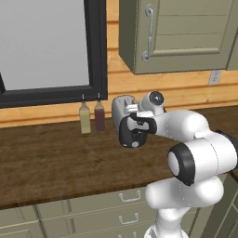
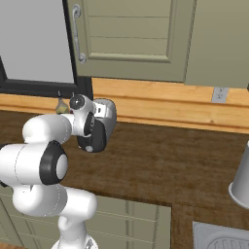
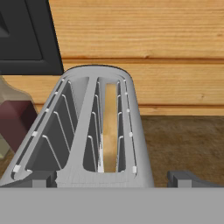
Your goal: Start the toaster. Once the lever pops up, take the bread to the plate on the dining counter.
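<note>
1. Brown wooden counter (image 1: 56, 158) holds the toaster (image 1: 122, 109) near its back edge, by the wall.
2. Bread (image 3: 110, 127) sits down in the toaster's right slot.
3. Gripper (image 1: 135, 124) hangs wide open and empty by the toaster's black end.
4. Toasting looks not started; carrying bread is left.

Two bottles (image 1: 92, 116), one olive and one dark red, are stood side by side under a black-framed window (image 1: 46, 51); a cabinet (image 1: 181, 35) is hung at two o'clock.
</note>
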Robot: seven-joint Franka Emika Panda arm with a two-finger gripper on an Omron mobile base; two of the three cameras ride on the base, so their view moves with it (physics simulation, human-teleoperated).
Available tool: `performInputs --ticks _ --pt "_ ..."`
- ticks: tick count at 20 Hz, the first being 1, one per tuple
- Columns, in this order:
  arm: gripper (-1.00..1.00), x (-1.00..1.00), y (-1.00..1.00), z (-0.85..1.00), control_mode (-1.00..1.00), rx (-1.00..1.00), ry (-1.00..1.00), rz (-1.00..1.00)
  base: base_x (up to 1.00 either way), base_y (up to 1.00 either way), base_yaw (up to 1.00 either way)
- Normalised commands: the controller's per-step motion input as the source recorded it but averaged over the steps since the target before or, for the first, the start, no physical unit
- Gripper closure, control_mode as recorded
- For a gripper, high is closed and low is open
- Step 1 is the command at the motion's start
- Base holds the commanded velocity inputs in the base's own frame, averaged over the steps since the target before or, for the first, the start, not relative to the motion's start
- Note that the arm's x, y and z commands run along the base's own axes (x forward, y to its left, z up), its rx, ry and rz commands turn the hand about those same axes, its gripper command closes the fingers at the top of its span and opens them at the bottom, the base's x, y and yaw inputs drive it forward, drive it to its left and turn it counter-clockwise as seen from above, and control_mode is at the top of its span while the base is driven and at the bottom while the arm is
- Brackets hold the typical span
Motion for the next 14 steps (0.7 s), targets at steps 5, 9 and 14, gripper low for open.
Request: performInputs --ticks 5,9,14 --pt "-1.0 0.0 0.0 0.0 -1.0 0.0 0.0 0.0 0.0 0.0 0.0" --pt "-1.0 0.0 0.0 0.0 -1.0 0.0 0.0 0.0 0.0 0.0 0.0" --pt "-1.0 0.0 0.0 0.0 -1.0 0.0 0.0 0.0 0.0 0.0 0.0"
